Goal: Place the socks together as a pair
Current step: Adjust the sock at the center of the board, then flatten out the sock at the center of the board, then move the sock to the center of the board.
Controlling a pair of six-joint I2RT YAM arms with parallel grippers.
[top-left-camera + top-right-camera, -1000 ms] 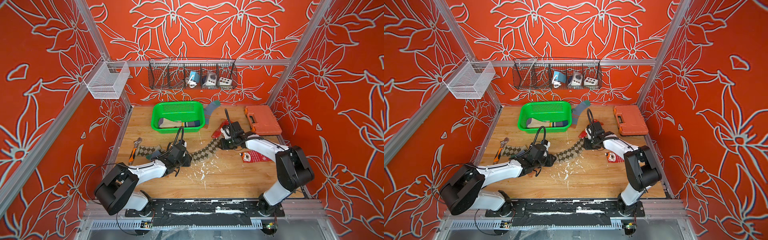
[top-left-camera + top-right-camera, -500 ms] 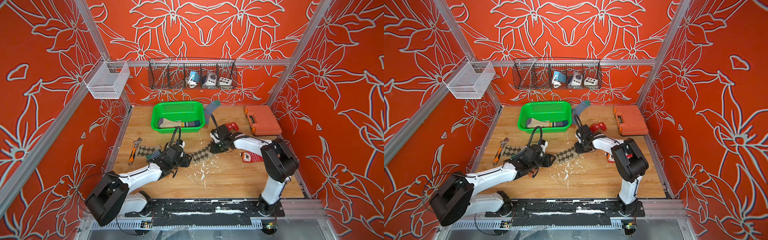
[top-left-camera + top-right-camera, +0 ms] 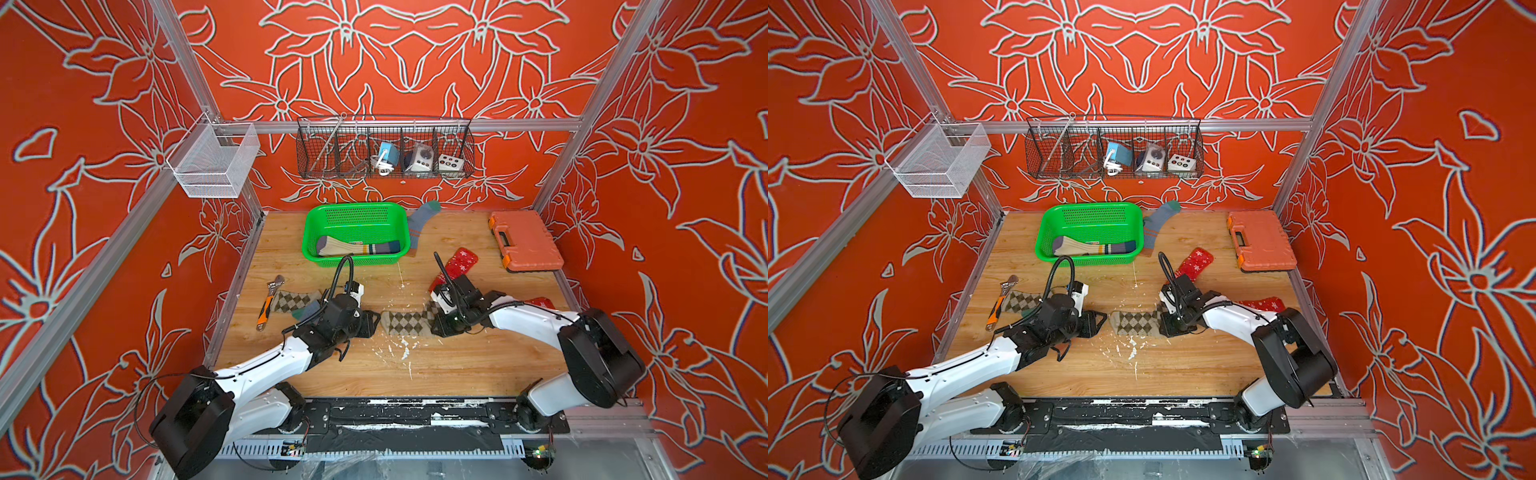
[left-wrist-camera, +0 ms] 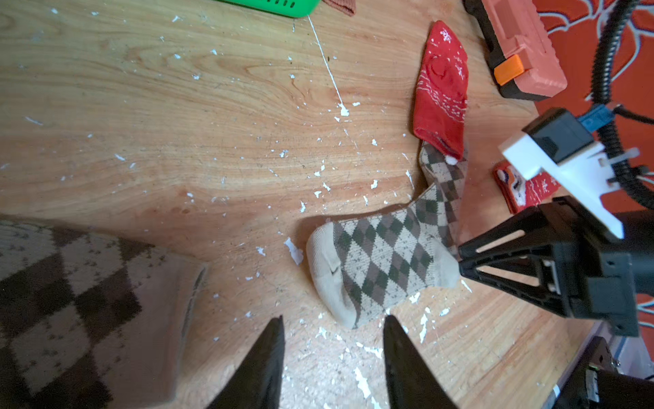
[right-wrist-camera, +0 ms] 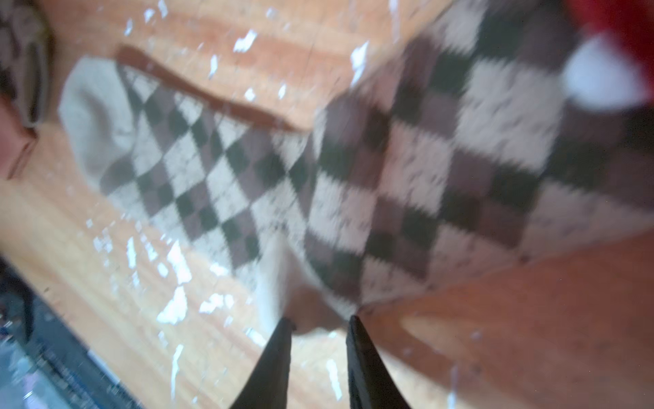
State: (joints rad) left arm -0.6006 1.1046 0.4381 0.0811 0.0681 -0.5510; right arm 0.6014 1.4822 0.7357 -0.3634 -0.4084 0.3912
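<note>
While the right pincer sits nearly closed, tips nipping the heel of the middle argyle sock, the left pincer rests just off the toe. It is parted about halfway and empty; the left wrist view shows only bare desk between its tips. The right wrist view is blurred, but heel fabric seems caught between the fingers.

The sock lies mid-desk with its foot flat and its cuff tucked under a red sock. Its mate, the left argyle sock, lies well apart, just beside the wrench.

Step, as judged: pairing the argyles, with the gather under way and the socks not yet joined.

Next move probably calls for:
- drawing the held sock across to its mate;
- slipping the cuff out without dragging the red sock along;
- the left pincer, which stands in the path, taking the toe or clearing off.

Against a second ago:
- the right pincer stood farther back, by the red sock, and has come forward to the heel;
- the foot lay slanted then and lies nearly level now;
- the left pincer's tip has hardly moved.
</note>
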